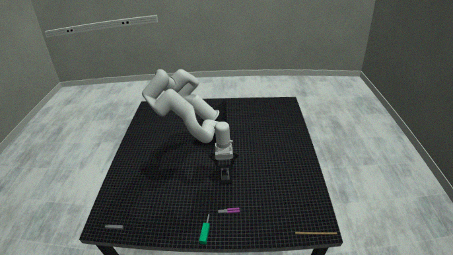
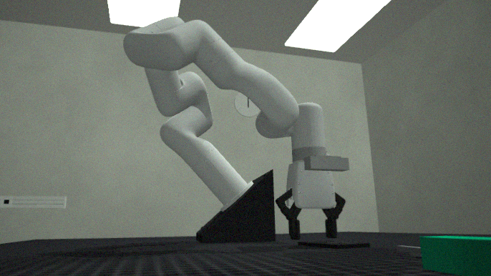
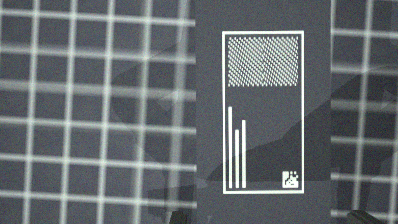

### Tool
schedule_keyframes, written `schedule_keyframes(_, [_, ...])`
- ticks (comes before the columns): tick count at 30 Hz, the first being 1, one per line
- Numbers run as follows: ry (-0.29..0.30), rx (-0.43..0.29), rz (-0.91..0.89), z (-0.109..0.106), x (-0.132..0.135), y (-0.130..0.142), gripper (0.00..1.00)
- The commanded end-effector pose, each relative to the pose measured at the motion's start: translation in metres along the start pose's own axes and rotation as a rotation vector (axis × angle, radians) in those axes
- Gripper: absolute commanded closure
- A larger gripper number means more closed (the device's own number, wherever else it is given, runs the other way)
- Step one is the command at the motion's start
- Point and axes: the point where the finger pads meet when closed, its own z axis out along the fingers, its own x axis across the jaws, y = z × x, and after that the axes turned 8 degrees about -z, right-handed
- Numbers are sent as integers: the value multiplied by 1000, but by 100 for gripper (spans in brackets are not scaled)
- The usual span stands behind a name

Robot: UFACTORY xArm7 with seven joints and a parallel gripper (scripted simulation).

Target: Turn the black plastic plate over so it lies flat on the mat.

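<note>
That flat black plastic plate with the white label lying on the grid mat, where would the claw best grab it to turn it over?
Probably by its two long edges, from straight above. The black plastic plate lies flat and thin on the mat, a narrow rectangle. The open gripper already hangs over it, one finger to each side.

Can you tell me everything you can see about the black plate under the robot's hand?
The black plastic plate is a thin, flat, dark rectangle lying flat on the gridded mat. Its upper face carries a white outlined label with a hatched patch, three upright bars and a small mark in one corner. The open tool hangs right over it, fingers straddling it near the mat; contact cannot be judged. Only the mat clearly touches it. It lies near the table's middle.
</note>
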Motion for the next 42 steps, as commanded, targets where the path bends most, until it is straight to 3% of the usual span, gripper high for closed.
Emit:
schedule_keyframes(1, [-2, 4, 0, -1, -1, -1, 5])
schedule_keyframes(42, [-2, 4, 0, 3, -1, -1, 5])
